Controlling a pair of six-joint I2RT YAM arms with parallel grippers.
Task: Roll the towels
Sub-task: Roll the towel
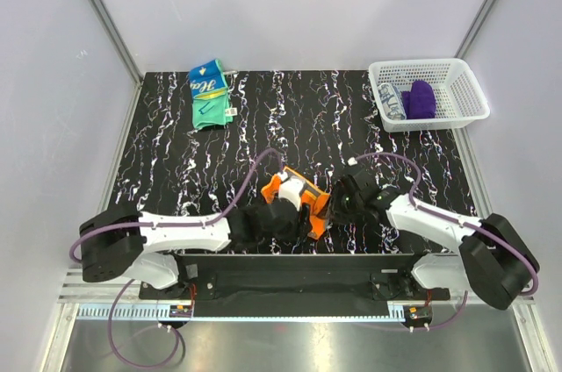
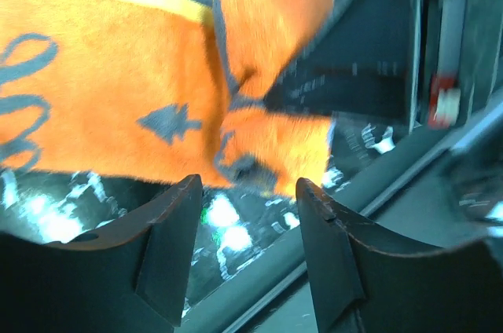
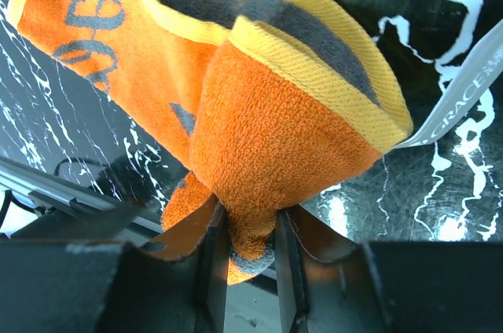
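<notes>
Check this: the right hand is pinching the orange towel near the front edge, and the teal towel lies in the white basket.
Wrong on the teal towel: it lies on the table at the far left, outside the white basket, as the top view shows. The right hand is indeed pinching the orange towel near the front edge.

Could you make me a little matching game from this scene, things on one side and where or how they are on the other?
1 left gripper
2 right gripper
3 teal towel
4 basket

a far right corner of the table
b open, gripping nothing
c far left corner of the table
d clamped on orange towel

Pairs: 1-b, 2-d, 3-c, 4-a
</notes>
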